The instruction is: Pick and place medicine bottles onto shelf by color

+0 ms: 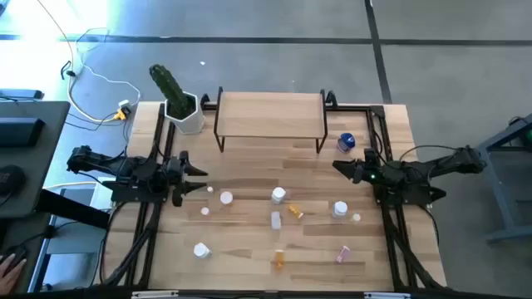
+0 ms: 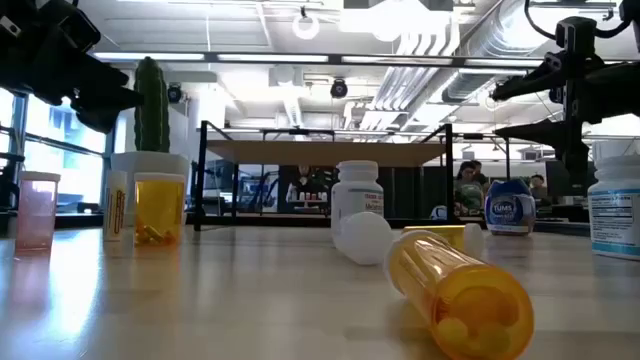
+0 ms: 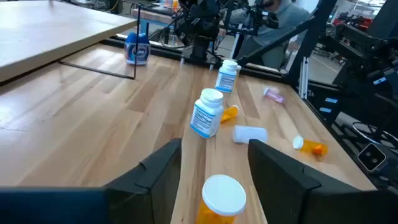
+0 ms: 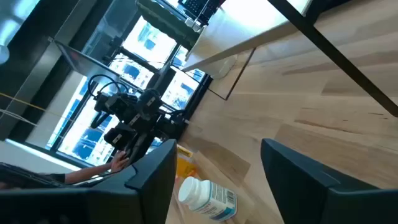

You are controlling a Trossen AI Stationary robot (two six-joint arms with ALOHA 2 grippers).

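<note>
A: The orange bottle at the left wrist view's bottom edge?
B: Cut off below its cap.
A: The white bottle at the low view's right edge?
B: Half cropped.

1. From my station I see two arms, both matte black, built from chunky jointed segments.
2. My left gripper ends in two slim dark fingers that taper toward their tips; its wrist block is boxy and angular.
3. My right gripper has the same black, tapered finger pair, and a small green light shows on the arm body just behind it.
4. In the left wrist view my own fingers look like broad, flat, dark grey wedges with bevelled edges.
5. In the right wrist view the fingers show the same plain dark faces, with no markings I can read.
</note>
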